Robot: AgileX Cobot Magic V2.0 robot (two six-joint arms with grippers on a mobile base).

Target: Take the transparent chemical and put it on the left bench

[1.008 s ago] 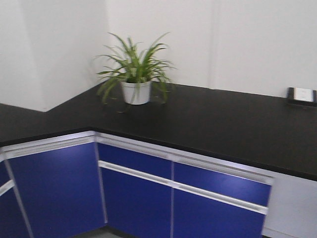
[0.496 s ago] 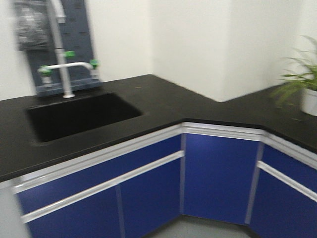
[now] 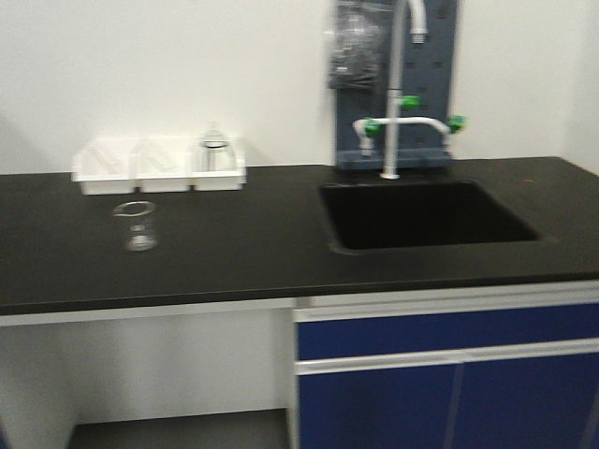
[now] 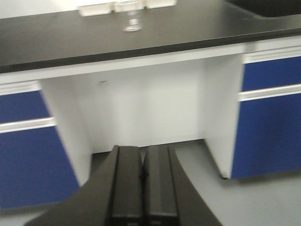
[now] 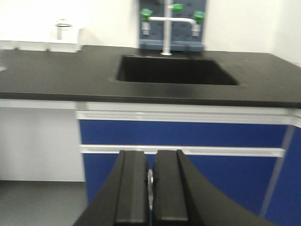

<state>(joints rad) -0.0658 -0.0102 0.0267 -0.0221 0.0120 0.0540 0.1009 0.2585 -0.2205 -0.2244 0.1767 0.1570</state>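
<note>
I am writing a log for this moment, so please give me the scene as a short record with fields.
bench: black worktop, white wall behind
bins: three white bins at the back, glassware in the right one
beaker: clear beaker upright, in front of the bins, apart from them; contents unclear
sink: black sink with white tap, to the right
left gripper: shut, empty
right gripper: shut, empty

no legible text, labels or signs
</note>
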